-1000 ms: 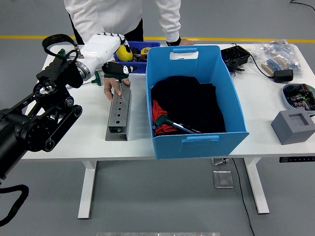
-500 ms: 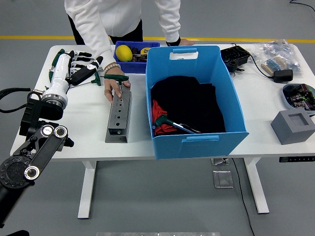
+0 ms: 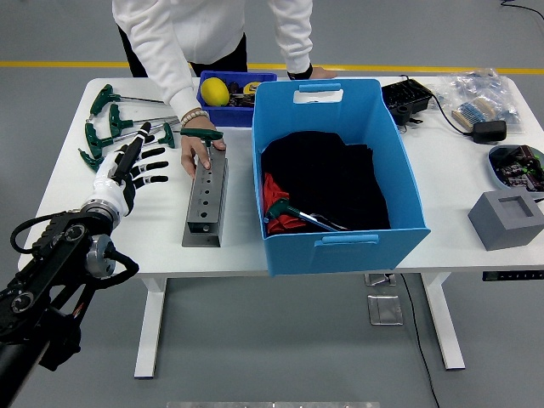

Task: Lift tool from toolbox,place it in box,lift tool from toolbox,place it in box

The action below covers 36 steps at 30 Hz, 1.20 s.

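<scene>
The left hand [image 3: 136, 163] has been drawn back and lowered toward the table's near left, fingers now spread and holding nothing, where a second ago it was raised over the grey tool holder [image 3: 206, 200]. A green T-handle wrench [image 3: 201, 134] stands in that holder, steadied by a person's hand [image 3: 197, 144]. Another green-handled tool [image 3: 289, 212] lies in the blue box [image 3: 340, 246], so one transfer is judged done and a second pick pending.

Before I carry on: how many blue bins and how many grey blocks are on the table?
Blue bins: 2 (large box, small bin)
Grey blocks: 2 (tool holder, foam block)
Total: 4
</scene>
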Tool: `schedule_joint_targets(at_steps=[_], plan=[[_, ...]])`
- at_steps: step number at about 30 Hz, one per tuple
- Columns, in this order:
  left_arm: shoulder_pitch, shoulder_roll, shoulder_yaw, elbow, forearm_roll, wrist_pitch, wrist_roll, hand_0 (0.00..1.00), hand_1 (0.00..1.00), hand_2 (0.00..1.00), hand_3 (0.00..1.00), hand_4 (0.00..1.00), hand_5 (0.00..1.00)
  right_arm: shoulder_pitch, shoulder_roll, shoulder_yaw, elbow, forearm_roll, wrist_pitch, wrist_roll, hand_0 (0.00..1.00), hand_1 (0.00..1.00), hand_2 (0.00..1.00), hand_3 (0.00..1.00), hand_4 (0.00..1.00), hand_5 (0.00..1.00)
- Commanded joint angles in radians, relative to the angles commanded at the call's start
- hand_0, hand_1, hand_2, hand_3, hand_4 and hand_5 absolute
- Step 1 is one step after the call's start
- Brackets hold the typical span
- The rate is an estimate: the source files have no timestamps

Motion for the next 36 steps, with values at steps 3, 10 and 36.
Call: schedule_joint_targets(at_steps=[3, 10, 36], plan=[[-0.013, 0.003, 0.011, 0.023, -0.124, -0.008, -0.007, 0.346, 0.533, 0.662, 0.901, 0.753, 0.804, -0.001, 0.001, -0.001, 0.0, 0.0, 0.0, -0.001, 0.622, 0.619, 0.68, 0.531, 0.781, 0.57], [-0.066, 0.026, 0.075, 0.087, -0.416, -0.047, -0.044, 0.35, 0.531, 0.669, 0.924, 0.779, 0.849, -0.003, 0.002, -0.01, 0.0, 0.003, 0.0, -0.001, 0.623, 0.619, 0.68, 0.531, 0.779, 0.571], [-0.229, 0.043, 0.248, 0.309, -0.8, -0.233, -0.122, 0.374, 0.562, 0.697, 0.967, 0.855, 0.907, 0.008, 0.002, -0.041, 0.0, 0.026, -0.002, -0.001, 0.622, 0.619, 0.68, 0.53, 0.777, 0.569]])
